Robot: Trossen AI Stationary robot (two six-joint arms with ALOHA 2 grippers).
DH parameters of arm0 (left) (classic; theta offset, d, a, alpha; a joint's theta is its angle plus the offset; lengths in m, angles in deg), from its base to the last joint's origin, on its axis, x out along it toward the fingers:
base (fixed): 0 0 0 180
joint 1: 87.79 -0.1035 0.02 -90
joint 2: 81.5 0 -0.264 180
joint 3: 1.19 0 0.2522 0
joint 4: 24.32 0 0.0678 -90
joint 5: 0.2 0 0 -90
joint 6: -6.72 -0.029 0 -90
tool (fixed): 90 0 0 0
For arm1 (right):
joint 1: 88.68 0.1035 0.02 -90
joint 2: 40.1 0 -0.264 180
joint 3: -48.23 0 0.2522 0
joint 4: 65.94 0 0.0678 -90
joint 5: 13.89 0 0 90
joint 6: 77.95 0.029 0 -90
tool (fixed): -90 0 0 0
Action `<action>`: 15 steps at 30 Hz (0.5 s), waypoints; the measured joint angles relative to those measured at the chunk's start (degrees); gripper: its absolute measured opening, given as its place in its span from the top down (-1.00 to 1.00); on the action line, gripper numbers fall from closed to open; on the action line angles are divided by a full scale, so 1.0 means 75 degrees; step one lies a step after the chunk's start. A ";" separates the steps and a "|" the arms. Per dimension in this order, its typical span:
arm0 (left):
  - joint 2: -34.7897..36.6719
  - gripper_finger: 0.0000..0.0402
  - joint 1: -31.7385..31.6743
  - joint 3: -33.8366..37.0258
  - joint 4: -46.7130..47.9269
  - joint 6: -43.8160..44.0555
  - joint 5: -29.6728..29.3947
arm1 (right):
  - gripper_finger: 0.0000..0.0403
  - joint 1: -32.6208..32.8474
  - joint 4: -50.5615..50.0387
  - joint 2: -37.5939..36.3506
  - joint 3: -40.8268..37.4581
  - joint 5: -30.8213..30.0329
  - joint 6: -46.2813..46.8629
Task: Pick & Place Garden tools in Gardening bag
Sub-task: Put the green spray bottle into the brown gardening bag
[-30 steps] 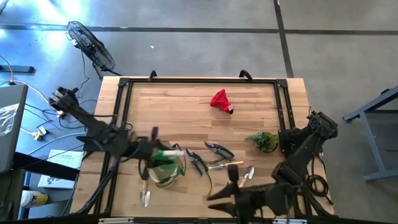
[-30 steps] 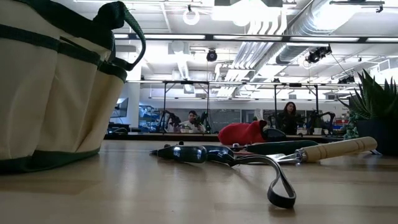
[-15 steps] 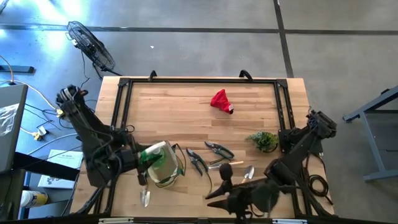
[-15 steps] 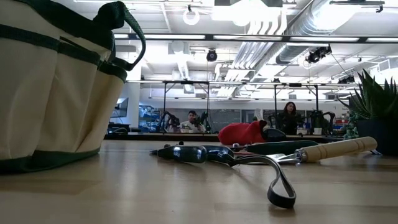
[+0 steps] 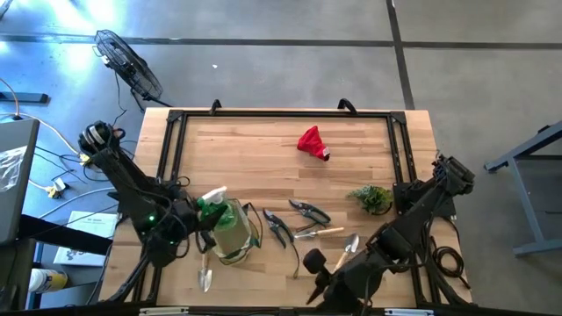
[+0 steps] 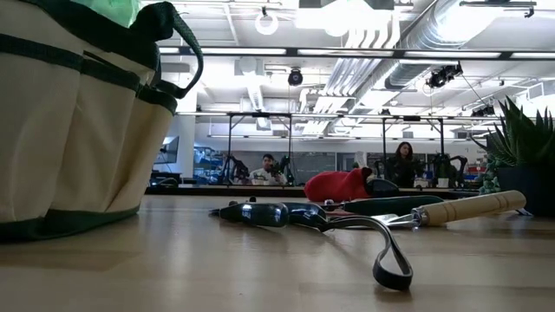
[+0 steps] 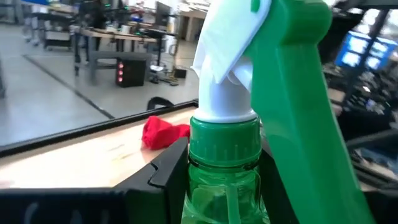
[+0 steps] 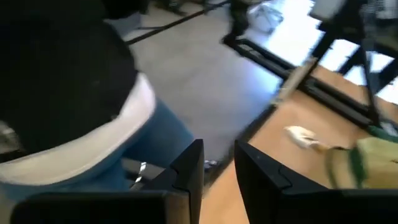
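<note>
Pinching a bright green spray bottle [image 7: 227, 168] by its neck, the left gripper [image 5: 204, 213] holds it above the tan canvas tote with dark green trim [image 5: 233, 235]. At the table's near edge, the right gripper [image 8: 217, 165] hangs with narrowly parted fingers, gripping nothing.

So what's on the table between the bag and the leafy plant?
In the high view, between the gardening bag and the plant sprig lie two pruners and a wooden-handled trowel.

Robotics lab: exposed ceiling ducts [image 6: 408, 39], more arm rigs [image 6: 251, 143], concrete floor [image 5: 281, 53].
</note>
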 joint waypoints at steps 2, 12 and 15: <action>-0.0122 0.26 -0.0201 0.0133 0.0004 0.0492 0.0006 | 0.60 0.0094 -0.0024 0.0000 0.0000 0.0483 -0.0075; -0.0925 0.26 -0.0819 0.0146 -0.1166 0.0804 0.0159 | 0.60 0.0617 -0.0699 -0.0061 0.0000 0.0920 0.0119; -0.1003 0.26 -0.0811 0.0146 -0.1382 0.0677 0.0188 | 0.60 0.0801 -0.0718 -0.0061 0.0000 0.0920 0.0129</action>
